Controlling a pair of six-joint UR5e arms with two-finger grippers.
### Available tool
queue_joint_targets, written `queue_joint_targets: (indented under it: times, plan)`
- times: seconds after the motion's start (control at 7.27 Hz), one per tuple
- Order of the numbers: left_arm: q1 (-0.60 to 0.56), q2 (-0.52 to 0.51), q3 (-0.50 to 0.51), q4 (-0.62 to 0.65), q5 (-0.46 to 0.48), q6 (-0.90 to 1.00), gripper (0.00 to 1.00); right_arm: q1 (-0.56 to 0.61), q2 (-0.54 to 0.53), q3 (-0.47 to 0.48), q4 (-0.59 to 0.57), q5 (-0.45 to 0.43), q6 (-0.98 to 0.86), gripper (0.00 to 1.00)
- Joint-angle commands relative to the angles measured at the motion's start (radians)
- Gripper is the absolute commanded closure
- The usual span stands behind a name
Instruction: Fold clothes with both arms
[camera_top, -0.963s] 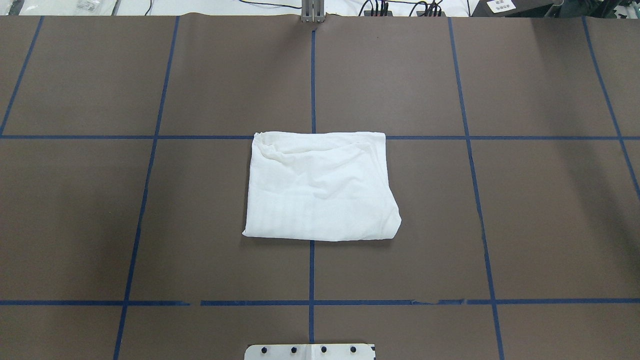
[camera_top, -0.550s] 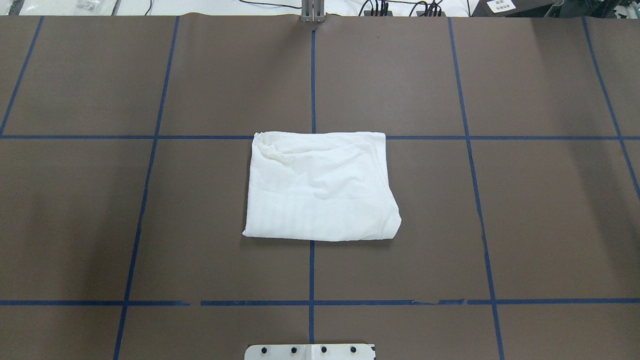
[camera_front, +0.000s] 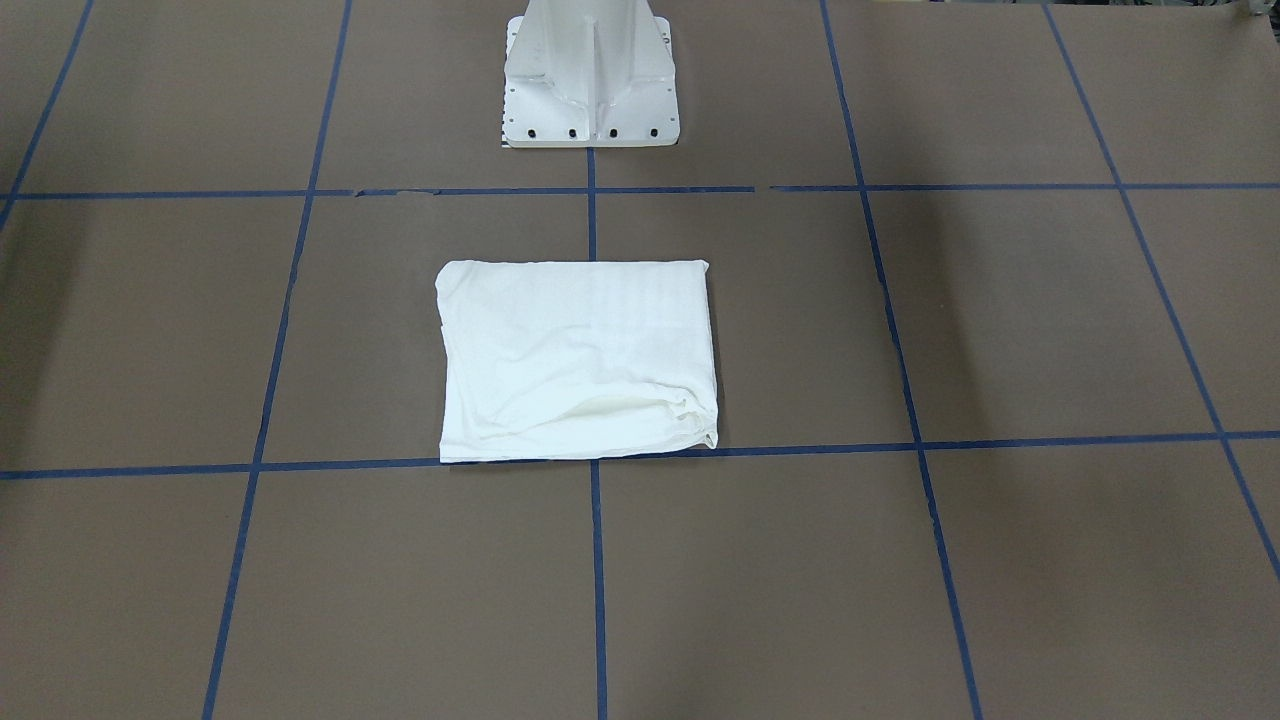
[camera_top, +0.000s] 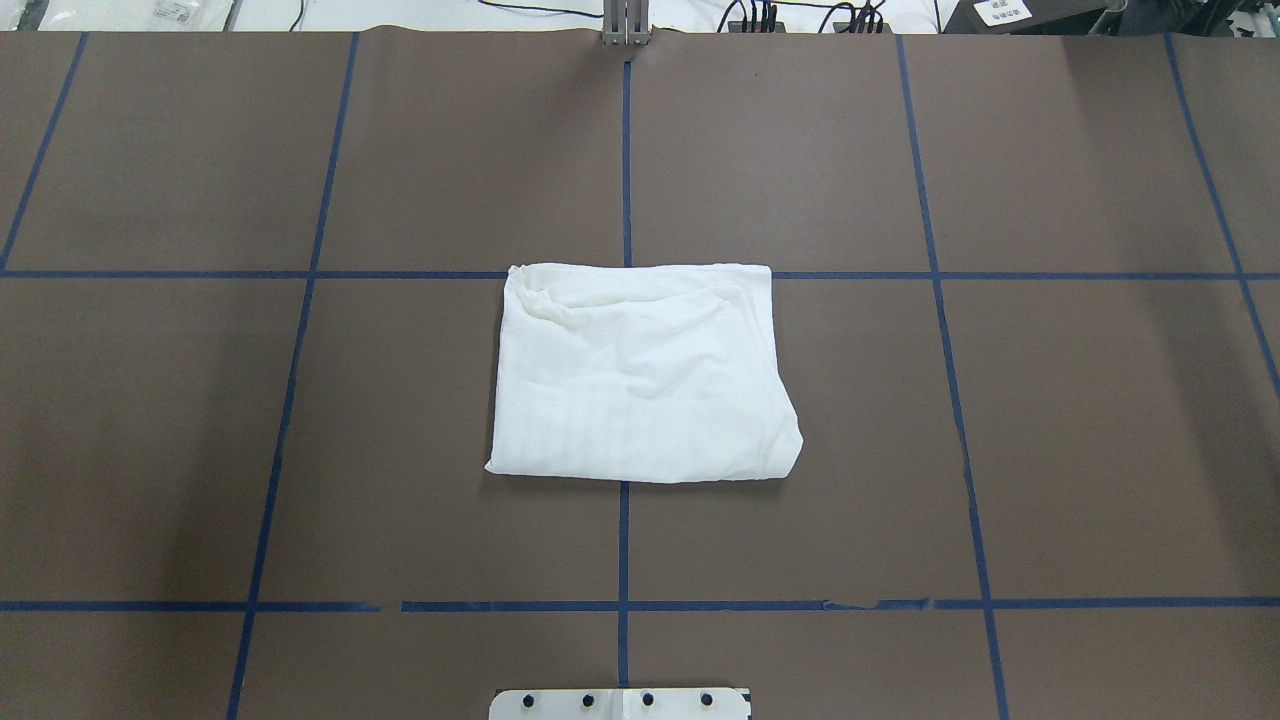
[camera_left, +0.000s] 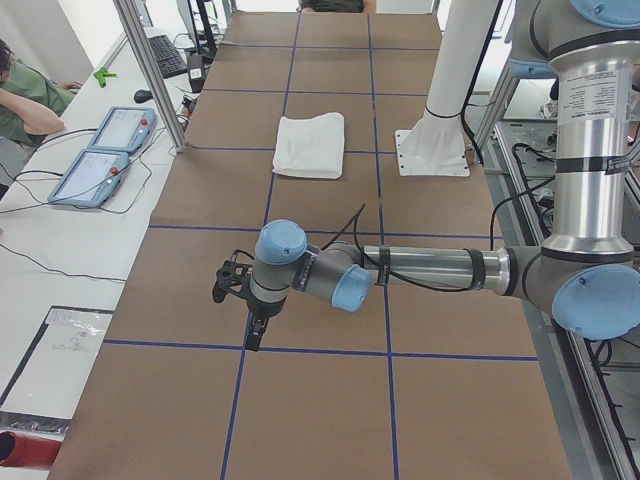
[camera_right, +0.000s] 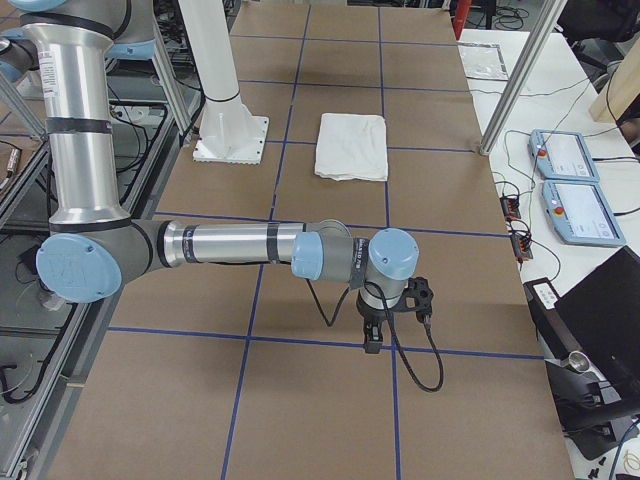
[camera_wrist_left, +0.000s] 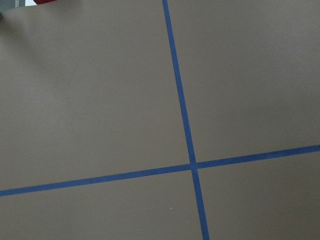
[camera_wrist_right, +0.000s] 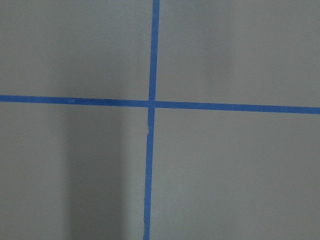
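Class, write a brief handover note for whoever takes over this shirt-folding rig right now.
Left gripper: over bare table toward its left end, no cloth on it. Open or shut, cannot tell.
Right gripper: likewise toward the right end; cannot tell.
Shirt: mid-table, across the centre tape line, well apart from both grippers.
Done: shirt lies folded into a compact rectangle.
Left: probably nothing; its near right corner bulges, so perhaps neaten it.

White T-shirt folded into rectangle, flat at center of brown table, straddling blue tape lines.
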Motion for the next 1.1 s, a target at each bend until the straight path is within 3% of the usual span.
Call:
queue_joint_targets:
  times: [0.0, 0.28, 0.55, 0.96]
  plan:
    - [-0.006, -0.009, -0.017, 0.187, -0.004, 0.142, 0.0, 0.0, -0.001, -0.001, -0.001, 0.012, 0.008, 0.0]
    - [-0.006, -0.018, -0.017, 0.327, -0.01, 0.201, 0.0, 0.0, -0.002, -0.004, -0.001, 0.023, 0.02, 0.0]
    - [-0.004, -0.012, -0.011, 0.329, -0.117, 0.201, 0.0, 0.0, -0.008, -0.014, 0.001, 0.024, 0.019, 0.0]
    - [-0.004, -0.011, -0.011, 0.321, -0.137, 0.201, 0.0, 0.0, -0.025, -0.056, 0.027, 0.041, 0.017, 0.0]
